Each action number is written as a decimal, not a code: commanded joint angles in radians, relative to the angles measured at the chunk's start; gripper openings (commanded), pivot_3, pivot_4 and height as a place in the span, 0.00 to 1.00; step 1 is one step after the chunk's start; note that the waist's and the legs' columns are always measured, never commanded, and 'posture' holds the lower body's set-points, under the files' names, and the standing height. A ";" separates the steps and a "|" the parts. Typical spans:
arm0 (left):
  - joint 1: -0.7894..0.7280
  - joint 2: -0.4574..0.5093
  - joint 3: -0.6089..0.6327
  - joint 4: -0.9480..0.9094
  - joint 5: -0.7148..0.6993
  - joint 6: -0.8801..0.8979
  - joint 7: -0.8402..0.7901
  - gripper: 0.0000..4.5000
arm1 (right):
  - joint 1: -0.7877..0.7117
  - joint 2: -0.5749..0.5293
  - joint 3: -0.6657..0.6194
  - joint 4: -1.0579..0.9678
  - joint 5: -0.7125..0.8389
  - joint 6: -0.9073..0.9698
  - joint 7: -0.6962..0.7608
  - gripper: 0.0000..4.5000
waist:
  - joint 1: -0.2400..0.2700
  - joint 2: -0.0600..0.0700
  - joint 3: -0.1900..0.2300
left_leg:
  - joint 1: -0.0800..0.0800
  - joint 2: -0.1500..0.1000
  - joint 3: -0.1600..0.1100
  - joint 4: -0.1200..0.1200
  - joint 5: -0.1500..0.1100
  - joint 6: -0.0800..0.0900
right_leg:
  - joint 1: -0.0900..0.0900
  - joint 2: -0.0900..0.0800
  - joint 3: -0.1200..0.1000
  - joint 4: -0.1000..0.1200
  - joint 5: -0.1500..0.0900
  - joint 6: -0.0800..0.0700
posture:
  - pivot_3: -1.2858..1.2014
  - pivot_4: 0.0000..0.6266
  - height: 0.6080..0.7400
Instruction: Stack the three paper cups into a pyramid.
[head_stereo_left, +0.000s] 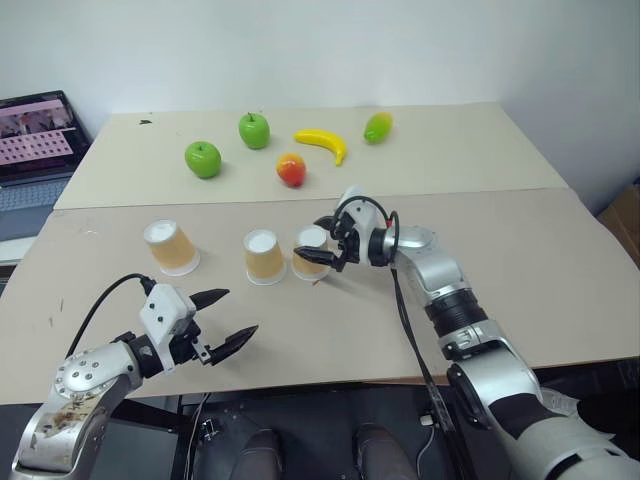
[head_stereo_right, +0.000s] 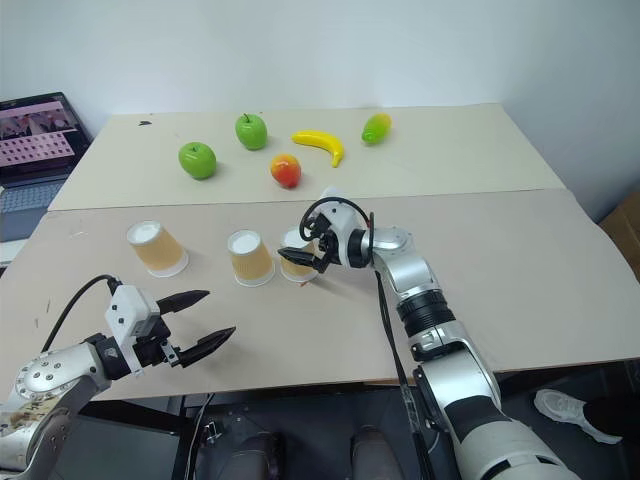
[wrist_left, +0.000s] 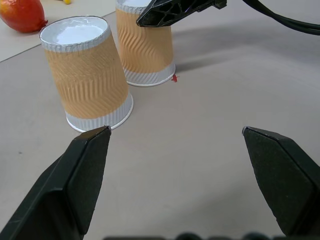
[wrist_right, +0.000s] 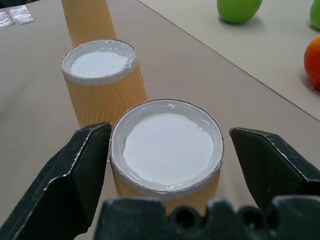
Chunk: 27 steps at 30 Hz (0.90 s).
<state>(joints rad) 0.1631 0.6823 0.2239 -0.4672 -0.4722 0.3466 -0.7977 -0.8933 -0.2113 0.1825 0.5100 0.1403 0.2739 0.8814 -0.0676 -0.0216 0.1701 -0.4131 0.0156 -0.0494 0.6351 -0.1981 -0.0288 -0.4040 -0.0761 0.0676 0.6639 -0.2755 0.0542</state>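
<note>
The right gripper (wrist_right: 165, 145) reaches forward, fingers spread apart. The left gripper (head_stereo_left: 220, 318) hangs low, jaws wide.

The paper cups (wrist_right: 167, 150) have tan, ripple-embossed, matt sides and smooth white bases with a slight sheen. One stands between the matt black plastic fingers (wrist_right: 65, 185) of the right gripper (wrist_right: 167, 165). The table (head_stereo_left: 520, 260) beneath is matt, smooth beige board. Farther off, the apples (head_stereo_left: 203, 159) and banana (head_stereo_left: 322, 141) look glossy plastic.
</note>
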 joint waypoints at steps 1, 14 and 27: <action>-0.007 0.012 0.022 -0.020 -0.002 -0.010 -0.001 1.00 | 0.008 -0.003 -0.016 -0.112 0.035 0.035 0.017 0.99 | 0.000 0.000 0.000 | 0.000 0.000 0.000 0.000 0.000 0.000 | 0.000 0.000 0.000 0.000 0.000 0.000 | 0.52 0.24 0.94; 0.035 -0.023 0.038 -0.036 -0.004 -0.010 0.039 1.00 | 0.044 -0.077 -0.074 -0.479 0.178 0.242 0.023 0.99 | 0.001 0.000 0.000 | 0.001 0.000 0.000 0.000 0.000 0.000 | 0.000 0.000 0.000 0.000 0.000 0.000 | 0.52 0.24 0.94; -0.032 -0.468 0.173 0.124 0.302 -0.180 0.735 1.00 | 0.167 -0.188 -0.187 -0.674 0.300 0.358 -0.036 0.99 | 0.028 -0.003 -0.002 | -0.003 -0.001 0.000 0.002 0.000 0.000 | 0.000 -0.002 0.000 -0.001 0.000 0.000 | 0.52 0.24 0.94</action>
<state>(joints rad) 0.1344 0.2176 0.4054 -0.3399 -0.2082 0.2145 -0.0968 -0.7226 -0.3841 0.0412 -0.0644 0.3743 0.6050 0.8280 -0.0394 -0.0248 0.1682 -0.4160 0.0141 -0.0495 0.6368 -0.1983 -0.0286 -0.4043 -0.0780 0.0673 0.6630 -0.2754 0.0542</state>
